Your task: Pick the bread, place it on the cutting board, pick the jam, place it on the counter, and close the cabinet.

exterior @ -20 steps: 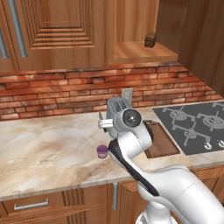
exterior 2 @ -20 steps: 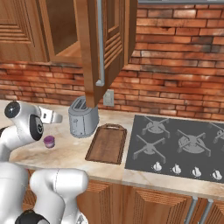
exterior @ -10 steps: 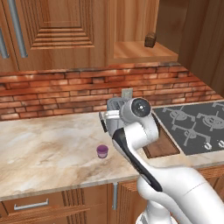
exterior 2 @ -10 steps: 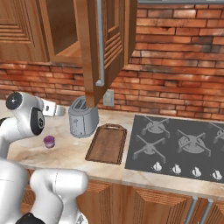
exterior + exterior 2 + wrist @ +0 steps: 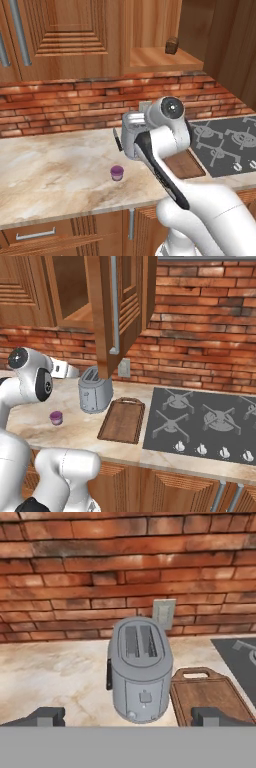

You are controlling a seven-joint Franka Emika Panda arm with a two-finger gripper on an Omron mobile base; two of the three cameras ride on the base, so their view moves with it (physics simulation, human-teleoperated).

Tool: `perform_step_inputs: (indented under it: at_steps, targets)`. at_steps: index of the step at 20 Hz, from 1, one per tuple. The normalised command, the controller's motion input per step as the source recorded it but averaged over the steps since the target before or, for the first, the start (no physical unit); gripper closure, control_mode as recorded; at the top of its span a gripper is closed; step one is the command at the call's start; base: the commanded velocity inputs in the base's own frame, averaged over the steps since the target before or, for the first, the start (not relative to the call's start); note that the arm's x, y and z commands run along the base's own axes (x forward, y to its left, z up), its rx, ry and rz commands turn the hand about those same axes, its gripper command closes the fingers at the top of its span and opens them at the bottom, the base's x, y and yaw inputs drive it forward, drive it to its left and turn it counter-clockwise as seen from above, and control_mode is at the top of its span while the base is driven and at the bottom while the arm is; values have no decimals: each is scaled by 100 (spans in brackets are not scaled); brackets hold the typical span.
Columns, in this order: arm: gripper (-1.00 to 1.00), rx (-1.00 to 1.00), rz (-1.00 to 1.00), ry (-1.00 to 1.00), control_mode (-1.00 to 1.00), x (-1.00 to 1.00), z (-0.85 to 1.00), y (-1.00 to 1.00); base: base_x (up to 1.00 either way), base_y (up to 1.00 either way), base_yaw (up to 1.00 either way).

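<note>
Jam [image 5: 116, 172] on counter [image 5: 55, 170] left of toaster [image 5: 140, 670]; cutting board [image 5: 123, 419] right; bread [image 5: 171, 45] in cabinet [image 5: 160, 30].

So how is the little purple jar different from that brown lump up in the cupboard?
The jam is a purple round jar with a darker lid; the bread is a dark brown blocky chunk. The jam stands low on the counter, while the bread sits high on the shelf of the open cabinet. Both are small, about the same size, and the gripper holds neither.

Even, soft rendered light throughout, no glare; the jam [image 5: 116, 172] casts only a faint shadow on the desk [image 5: 55, 170]. Textures look slightly blurred.
</note>
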Motion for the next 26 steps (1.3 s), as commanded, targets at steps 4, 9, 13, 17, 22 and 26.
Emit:
perform_step_inputs:
  at_steps: [4, 9, 13, 17, 22, 26]
  targets:
    - [-100, 0, 0, 0, -100, -9, 37, -28, 0, 0, 0]
    - [-100, 0, 0, 0, -100, -9, 36, -23, 0, 0, 0]
    - [-100, 0, 0, 0, -100, -11, 35, -19, 0, 0, 0]
    - [-100, 0, 0, 0, -100, -13, 30, -15, 0, 0, 0]
    - [-100, 0, 0, -1, -100, -19, 32, -10, 0, 0, 0]
    - [-100, 0, 0, -3, -100, -18, 31, -8, 0, 0, 0]
